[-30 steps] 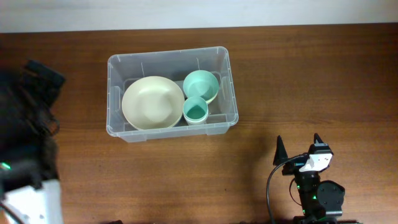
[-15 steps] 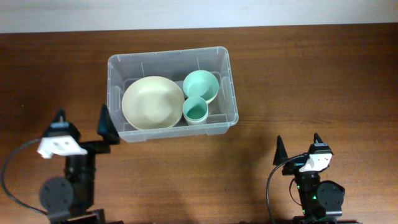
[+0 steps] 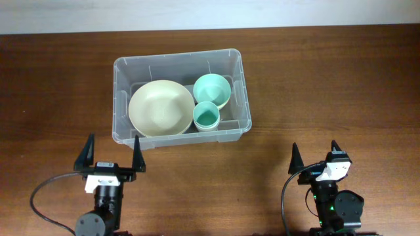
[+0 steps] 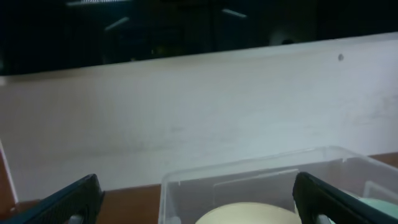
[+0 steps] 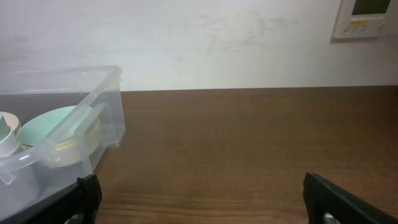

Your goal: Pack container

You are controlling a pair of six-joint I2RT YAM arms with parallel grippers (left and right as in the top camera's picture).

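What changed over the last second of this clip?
The left gripper swung in from the left edge of the brown wooden table to its near edge, open, facing the large clear plastic rectangular container. Nothing was grasped or released. The right gripper, the container, its cream bowl, green bowl and green cup stayed put.

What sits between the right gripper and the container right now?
Only bare wooden table separates the open right gripper from the container. The overhead view shows this, and the right wrist view agrees.
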